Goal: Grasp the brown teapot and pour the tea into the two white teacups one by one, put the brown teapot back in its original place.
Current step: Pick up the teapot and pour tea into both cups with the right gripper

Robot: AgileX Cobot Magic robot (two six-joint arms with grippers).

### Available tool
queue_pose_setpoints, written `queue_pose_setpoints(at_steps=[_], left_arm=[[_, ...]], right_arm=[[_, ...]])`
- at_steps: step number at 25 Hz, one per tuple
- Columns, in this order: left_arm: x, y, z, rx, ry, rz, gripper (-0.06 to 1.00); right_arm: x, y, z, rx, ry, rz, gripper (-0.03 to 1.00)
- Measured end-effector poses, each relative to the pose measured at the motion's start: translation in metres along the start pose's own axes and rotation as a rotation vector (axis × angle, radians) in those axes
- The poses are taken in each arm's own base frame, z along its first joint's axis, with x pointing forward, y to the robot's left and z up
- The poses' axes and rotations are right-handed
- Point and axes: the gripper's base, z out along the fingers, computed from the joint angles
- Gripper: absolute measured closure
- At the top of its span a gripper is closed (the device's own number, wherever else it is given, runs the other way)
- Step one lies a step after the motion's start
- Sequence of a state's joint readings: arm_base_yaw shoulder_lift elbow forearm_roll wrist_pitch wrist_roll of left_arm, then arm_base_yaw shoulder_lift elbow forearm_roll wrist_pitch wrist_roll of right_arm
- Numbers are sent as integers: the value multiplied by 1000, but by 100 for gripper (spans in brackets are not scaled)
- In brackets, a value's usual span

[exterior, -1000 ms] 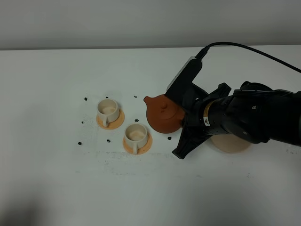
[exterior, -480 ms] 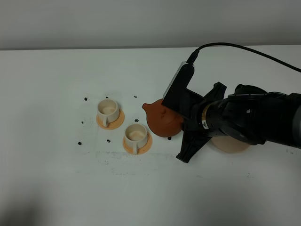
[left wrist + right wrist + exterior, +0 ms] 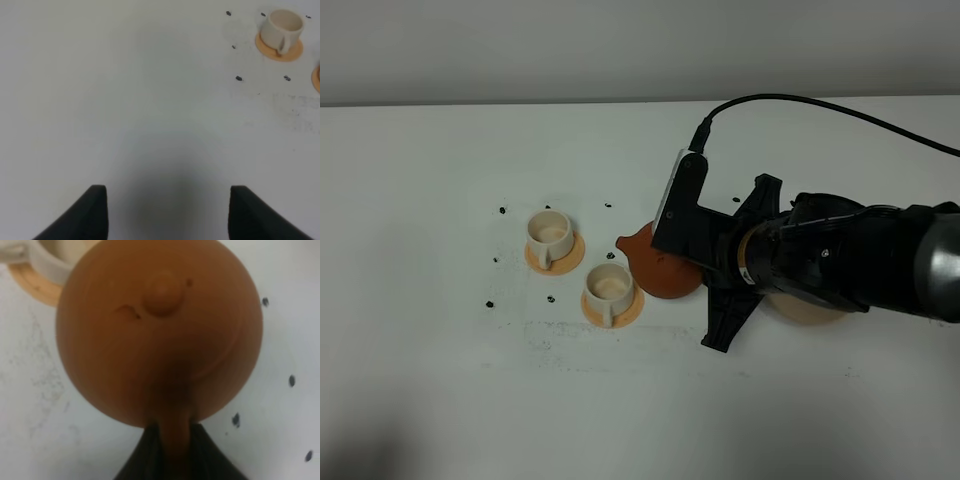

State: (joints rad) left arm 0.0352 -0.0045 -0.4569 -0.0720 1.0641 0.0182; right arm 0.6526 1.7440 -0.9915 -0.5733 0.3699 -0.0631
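The left gripper (image 3: 169,215) hangs over a bare stretch of the white table (image 3: 430,400), well to the left of the cups, its two dark fingers (image 3: 95,212) spread wide and released, with nothing between them. Further right, the left teacup (image 3: 550,231) stands upright on its orange saucer (image 3: 570,259). The right teacup (image 3: 608,286) sits nearer and to the right of it, on a saucer of its own (image 3: 631,307). Small black specks (image 3: 501,211) dot the table around both.

Just right of that nearer cup is the brown teapot (image 3: 662,272), its spout (image 3: 624,242) pointing left and reaching just about to the cup's right rim. The right gripper (image 3: 171,456) grasps it, dark fingers (image 3: 137,462) clenched on either side of the loop handle (image 3: 172,437), lid knob (image 3: 162,289) facing the wrist camera. Right of the pot, the beige coaster (image 3: 802,309) lies bare, partly hidden under the black arm.
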Motion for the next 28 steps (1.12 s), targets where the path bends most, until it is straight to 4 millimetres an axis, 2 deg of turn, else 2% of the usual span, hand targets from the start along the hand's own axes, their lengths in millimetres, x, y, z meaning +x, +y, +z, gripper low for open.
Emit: queue_pose_setpoints(at_steps=[28], left_arm=[[0,0,0,0,0,0,44]], right_arm=[[-6,5,6,86,37,-333,88]])
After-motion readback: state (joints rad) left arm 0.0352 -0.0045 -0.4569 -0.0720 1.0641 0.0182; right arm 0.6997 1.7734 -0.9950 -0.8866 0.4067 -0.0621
